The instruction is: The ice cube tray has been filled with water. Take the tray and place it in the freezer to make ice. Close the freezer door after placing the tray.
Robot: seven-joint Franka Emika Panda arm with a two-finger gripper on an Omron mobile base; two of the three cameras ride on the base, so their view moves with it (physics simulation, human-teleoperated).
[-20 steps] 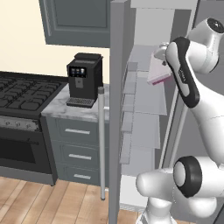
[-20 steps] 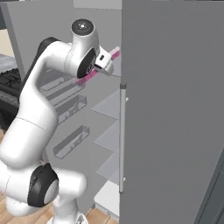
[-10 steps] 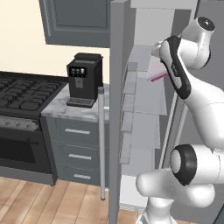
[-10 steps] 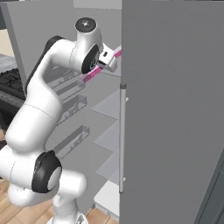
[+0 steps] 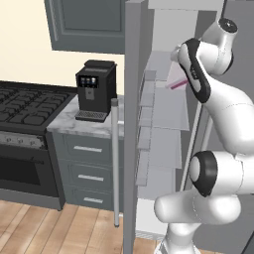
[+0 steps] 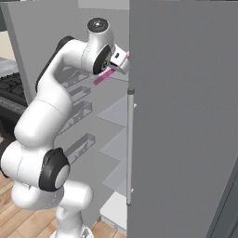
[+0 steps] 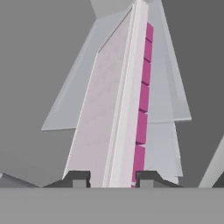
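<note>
1. Gripper [image 7: 112,178] closed narrow on the ice cube tray [image 7: 114,109], fingertips [image 7: 78,178] pinching it near the middle from both flat sides.
2. Tray running across the jaws, sticking out on both sides of the gripper, turned on edge as seen from the hand: pale top to one side, pink cell bottoms to the other.
3. In the left base view tray [image 5: 174,83] poking past the wrist into the upper part of the freezer [image 5: 168,114], tilted, far end deeper in than the other end.
4. Pale shelf [image 7: 173,94] lying behind and beside the tray; contact with it not clear, looks apart.
5. Next move hinges on rolling the tray flat and pushing it onto the shelf ahead.
6. Freezer door [image 5: 133,124] wide open to the arm's left, bar handle [image 5: 115,163] facing outward, well apart from the gripper; closing not yet started.
</note>
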